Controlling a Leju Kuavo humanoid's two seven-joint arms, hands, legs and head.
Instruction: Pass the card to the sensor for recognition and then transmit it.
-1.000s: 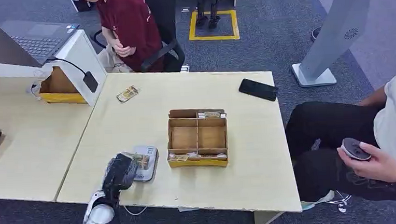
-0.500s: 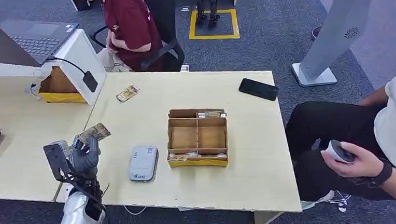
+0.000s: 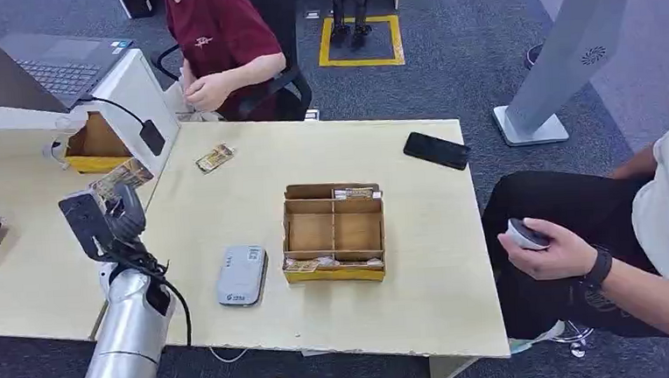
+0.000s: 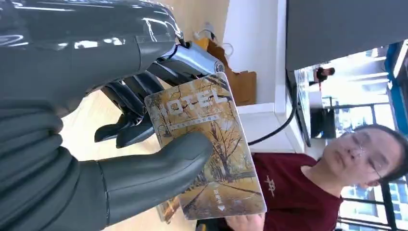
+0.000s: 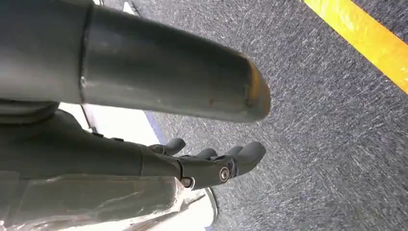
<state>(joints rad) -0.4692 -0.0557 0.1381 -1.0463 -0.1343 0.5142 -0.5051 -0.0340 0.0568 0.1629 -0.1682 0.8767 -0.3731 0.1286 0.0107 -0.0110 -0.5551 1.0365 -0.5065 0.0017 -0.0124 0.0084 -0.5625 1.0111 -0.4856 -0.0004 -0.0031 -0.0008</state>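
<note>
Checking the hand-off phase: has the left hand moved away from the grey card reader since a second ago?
Yes. The left hand, holding the hotel card, has risen off the grey card reader and swung left toward the seated person.

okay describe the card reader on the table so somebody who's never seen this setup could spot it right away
Start at the light wooden table with the partitioned cardboard box in its middle. Just to the box's left, near the table's front edge, lies the card reader: a flat, light grey pad with rounded corners. Unlike the black phone at the far right edge, it is pale.
</note>
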